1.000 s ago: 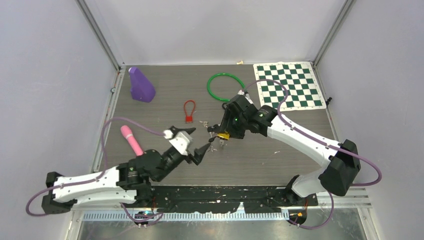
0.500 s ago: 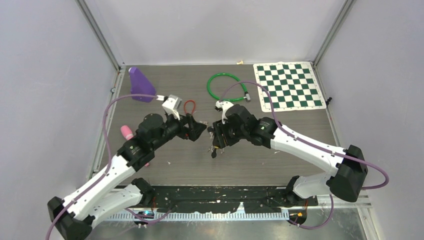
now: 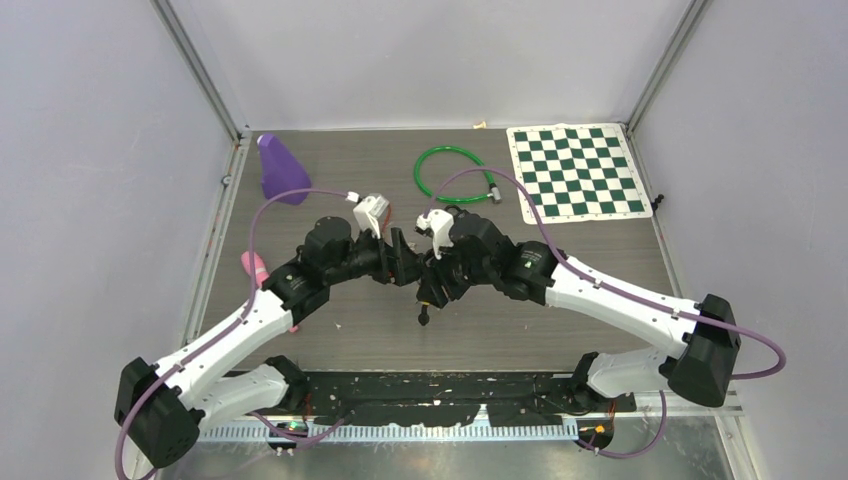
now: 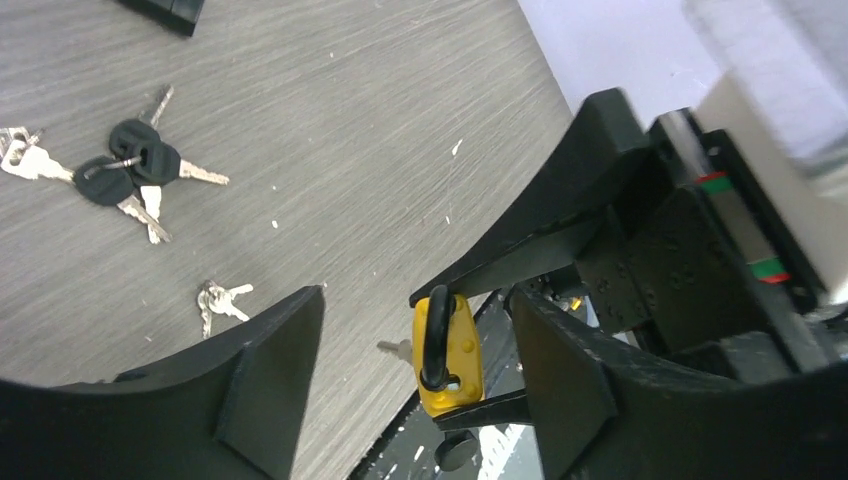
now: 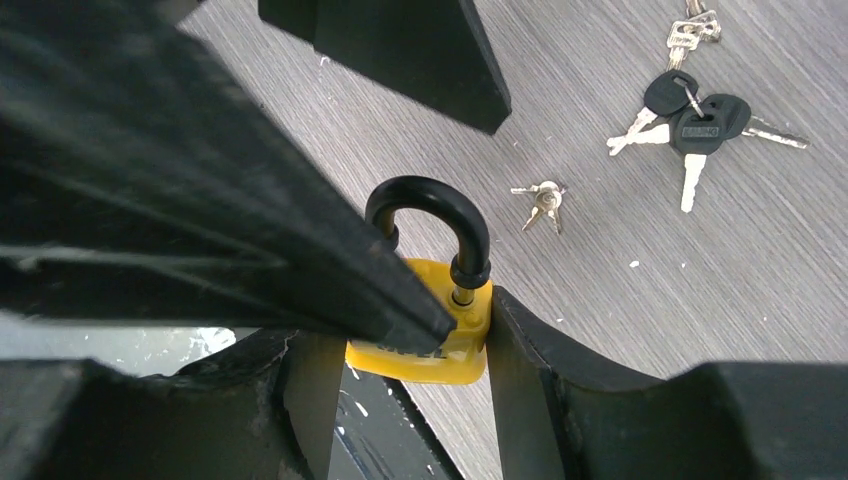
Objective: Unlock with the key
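My right gripper (image 5: 415, 395) is shut on a yellow padlock (image 5: 425, 345) with a black shackle and holds it above the table. A black-headed key (image 4: 455, 450) hangs under the padlock's bottom end and also shows in the top view (image 3: 424, 318). My left gripper (image 4: 415, 390) is open with one finger on each side of the padlock (image 4: 445, 355), not touching it. In the top view the two grippers meet at the table's middle, left gripper (image 3: 405, 265) against right gripper (image 3: 432, 285). One left finger crosses in front of the padlock in the right wrist view.
A bunch of black-headed keys (image 4: 130, 175) and small silver keys (image 4: 220, 298) lie on the table beneath. A green cable ring (image 3: 450, 175) and a chessboard mat (image 3: 578, 170) lie at the back right. A purple block (image 3: 280, 165) and a pink object (image 3: 252, 265) are on the left.
My left arm came down and turned, bringing its open gripper around the padlock. My right gripper shifted slightly left and nearer with the padlock.
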You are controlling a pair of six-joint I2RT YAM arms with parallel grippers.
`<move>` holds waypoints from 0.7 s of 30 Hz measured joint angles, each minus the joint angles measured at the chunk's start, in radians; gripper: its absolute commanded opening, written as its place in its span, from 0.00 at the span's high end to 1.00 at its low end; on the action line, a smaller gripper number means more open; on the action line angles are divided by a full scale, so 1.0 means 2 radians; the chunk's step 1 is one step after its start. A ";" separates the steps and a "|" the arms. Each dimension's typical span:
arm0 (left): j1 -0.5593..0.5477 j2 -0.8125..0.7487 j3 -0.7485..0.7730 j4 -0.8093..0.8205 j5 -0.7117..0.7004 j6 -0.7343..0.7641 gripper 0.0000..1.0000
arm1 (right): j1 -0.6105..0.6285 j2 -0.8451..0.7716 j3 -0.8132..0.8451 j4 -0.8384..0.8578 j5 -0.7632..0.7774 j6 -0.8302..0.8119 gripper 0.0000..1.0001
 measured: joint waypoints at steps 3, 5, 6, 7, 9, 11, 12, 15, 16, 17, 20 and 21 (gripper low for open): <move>0.000 0.006 0.000 -0.008 -0.002 -0.008 0.38 | 0.002 -0.004 0.000 0.004 0.003 -0.005 0.95; 0.000 0.009 0.000 -0.016 -0.005 -0.010 0.43 | 0.005 -0.006 0.000 0.006 0.008 -0.009 0.95; 0.000 0.011 0.000 -0.022 -0.011 -0.012 0.47 | 0.007 -0.007 0.000 0.006 0.012 -0.013 0.95; 0.000 0.013 0.000 -0.029 -0.015 -0.014 0.51 | 0.010 -0.007 0.000 0.006 0.017 -0.015 0.95; -0.001 0.015 0.005 -0.040 -0.020 -0.020 0.56 | 0.019 -0.007 0.000 0.002 0.031 -0.024 0.95; -0.005 0.018 0.018 -0.059 -0.027 -0.021 0.61 | 0.028 -0.007 0.000 0.000 0.050 -0.035 0.95; -0.006 0.019 0.022 -0.067 -0.032 -0.021 0.61 | 0.033 -0.007 0.000 0.000 0.062 -0.040 0.95; -0.007 0.020 0.027 -0.081 -0.042 -0.021 0.61 | 0.046 -0.007 0.001 -0.001 0.090 -0.056 0.95; -0.008 0.020 0.027 -0.083 -0.043 -0.020 0.61 | 0.050 -0.007 0.001 -0.001 0.096 -0.060 0.95; -0.008 0.019 0.027 -0.084 -0.043 -0.019 0.62 | 0.053 -0.007 0.001 -0.002 0.101 -0.065 0.95; -0.008 0.008 0.016 -0.070 -0.042 -0.013 0.69 | 0.055 -0.008 0.001 0.001 0.101 -0.068 0.95; -0.008 -0.001 0.007 -0.060 -0.040 -0.011 0.76 | 0.054 -0.008 0.001 0.003 0.095 -0.068 0.94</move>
